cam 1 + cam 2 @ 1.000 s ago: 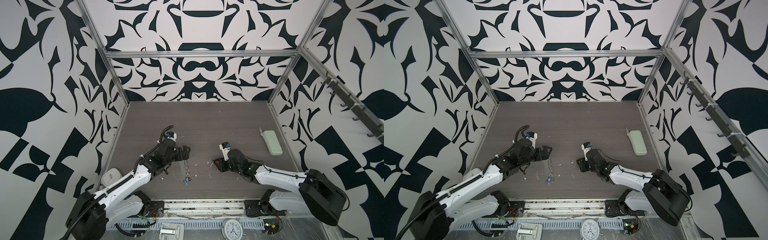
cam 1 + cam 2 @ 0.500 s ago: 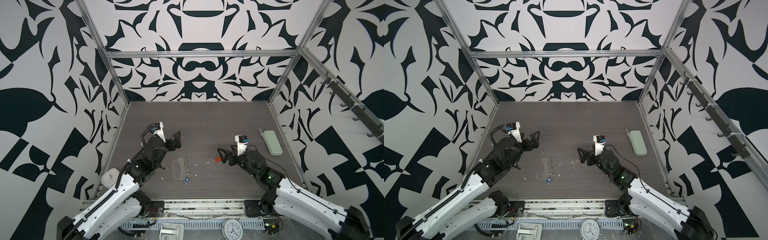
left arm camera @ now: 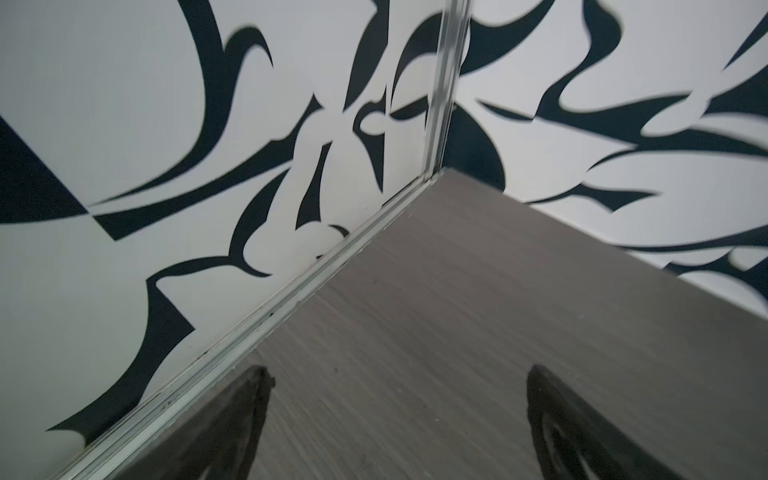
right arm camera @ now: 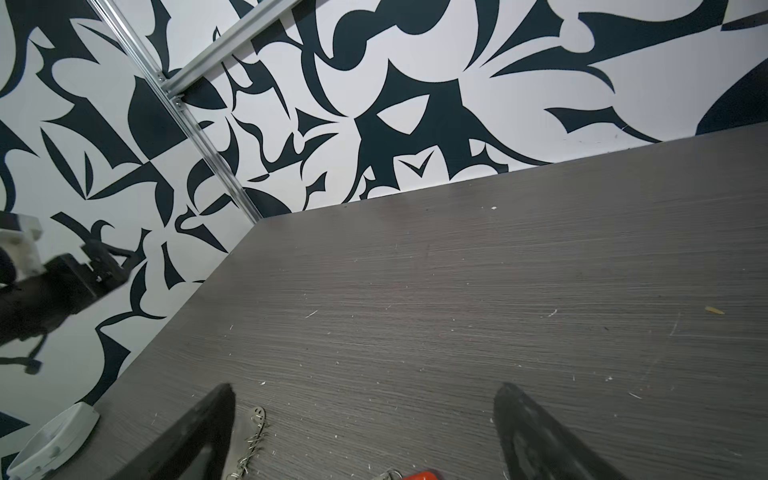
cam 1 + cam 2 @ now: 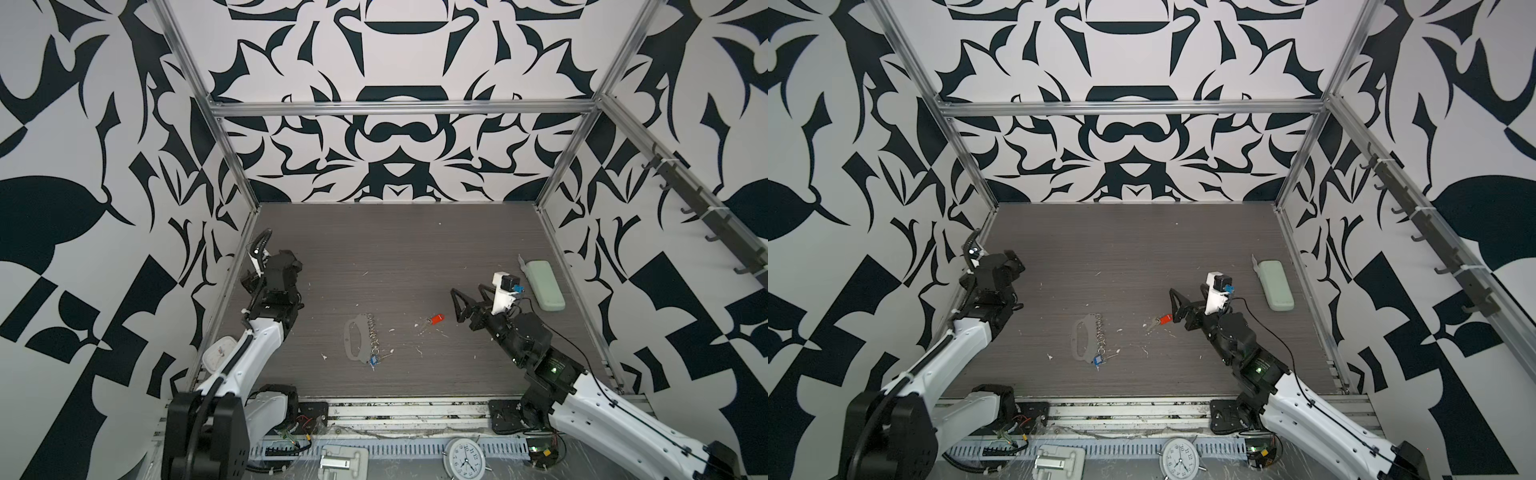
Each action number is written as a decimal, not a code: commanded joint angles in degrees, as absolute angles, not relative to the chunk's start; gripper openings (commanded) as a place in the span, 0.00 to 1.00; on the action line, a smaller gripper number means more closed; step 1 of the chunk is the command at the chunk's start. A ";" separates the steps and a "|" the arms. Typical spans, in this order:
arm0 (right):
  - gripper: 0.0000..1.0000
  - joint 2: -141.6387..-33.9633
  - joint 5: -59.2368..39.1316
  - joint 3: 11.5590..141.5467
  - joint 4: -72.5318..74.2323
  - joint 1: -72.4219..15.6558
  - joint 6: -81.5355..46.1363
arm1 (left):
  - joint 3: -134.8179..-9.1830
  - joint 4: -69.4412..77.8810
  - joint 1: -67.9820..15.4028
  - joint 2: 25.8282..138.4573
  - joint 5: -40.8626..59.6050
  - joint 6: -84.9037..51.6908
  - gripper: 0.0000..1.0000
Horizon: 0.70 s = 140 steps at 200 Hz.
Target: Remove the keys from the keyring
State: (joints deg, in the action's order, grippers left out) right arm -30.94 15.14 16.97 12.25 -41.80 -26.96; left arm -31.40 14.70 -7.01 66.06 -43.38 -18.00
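Observation:
In both top views the keyring lies mid-table: a flat pale-grey loop [image 5: 352, 338] [image 5: 1079, 338] with its ring chain [image 5: 373, 332] [image 5: 1100, 330] beside it. The blue-tagged key [image 5: 374, 360] [image 5: 1098, 360] sits at the chain's near end. The red-tagged key [image 5: 436, 319] [image 5: 1165, 319] lies alone on the table, right of the chain. My right gripper [image 5: 467, 291] [image 5: 1185, 297] [image 4: 365, 390] hovers open just right of the red key, holding nothing; its wrist view catches the chain [image 4: 253, 436] and the red tag [image 4: 422, 475]. My left gripper [image 5: 289, 259] [image 3: 397, 374] is open and empty by the left wall.
A pale-green oblong case [image 5: 544, 284] [image 5: 1275, 284] lies at the right edge of the table. A small white clock [image 5: 218, 351] sits at the left edge, below the left arm. White flecks are scattered over the grey wood table [image 5: 395, 249].
My right gripper opened, left the red-tagged key on the table and drew back to the right. My left arm pulled away from the keyring and rose toward the left wall.

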 commanded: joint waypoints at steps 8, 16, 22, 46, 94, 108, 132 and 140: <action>1.00 -30.01 17.84 17.65 14.43 -41.68 -25.56 | -26.70 32.16 -6.06 74.12 -46.39 -12.28 0.99; 1.00 -30.85 19.33 18.64 12.56 -41.67 -26.04 | -25.26 36.11 -5.66 76.20 -45.59 -10.63 0.99; 1.00 -31.75 20.42 19.55 11.14 -41.70 -26.10 | -24.43 38.17 -5.56 77.14 -45.48 -10.02 0.99; 1.00 -36.30 22.79 23.02 7.85 -41.71 -27.61 | -19.99 49.99 -3.88 81.98 -41.67 -8.86 1.00; 1.00 -44.50 29.74 25.42 11.77 -41.51 -25.15 | -21.03 54.20 -0.80 87.71 -25.26 -5.95 0.99; 0.92 -46.89 33.38 27.24 9.90 -41.16 -24.71 | -20.58 54.03 0.39 88.82 -22.74 -7.63 0.99; 0.91 -49.61 36.76 27.76 12.01 -39.13 -21.84 | -20.71 52.98 0.88 88.75 -22.26 -8.08 0.99; 0.93 -50.15 38.22 27.58 13.30 -38.18 -20.51 | -20.83 53.09 0.91 88.66 -22.20 -8.29 0.99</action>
